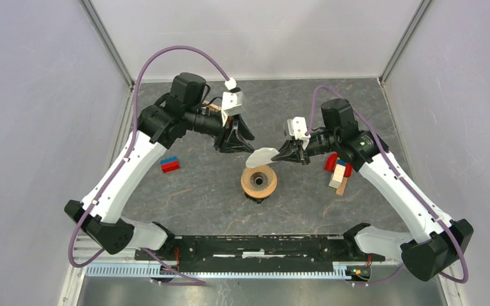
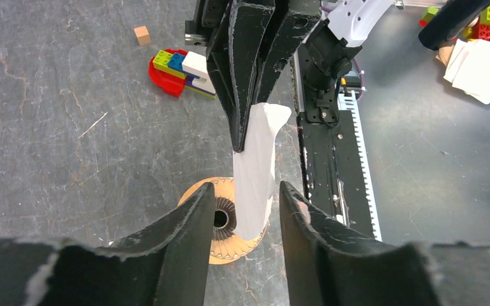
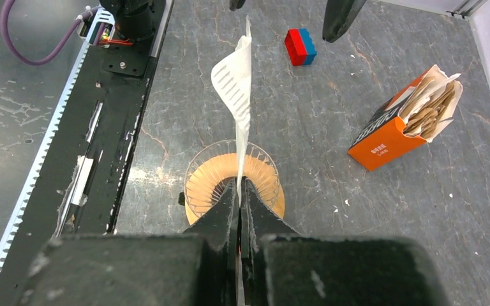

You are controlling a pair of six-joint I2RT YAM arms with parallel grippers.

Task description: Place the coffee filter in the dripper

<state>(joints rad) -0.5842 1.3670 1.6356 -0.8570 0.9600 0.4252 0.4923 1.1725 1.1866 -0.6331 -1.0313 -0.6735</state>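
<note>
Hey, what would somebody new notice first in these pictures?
The white paper filter, pinched flat in the right claw, hangs over the glass dripper with its wooden ring in the middle of the table. The left claw is open, facing it. An orange box of brown papers lies farther off.

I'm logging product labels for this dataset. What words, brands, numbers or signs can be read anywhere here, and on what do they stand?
orange box, dark band on its side: large lettering, too blurred to read.
Same box, small white print below the band: too small to read.
coffee filter: no print, only ribbing.
No other text shows in any view.
</note>
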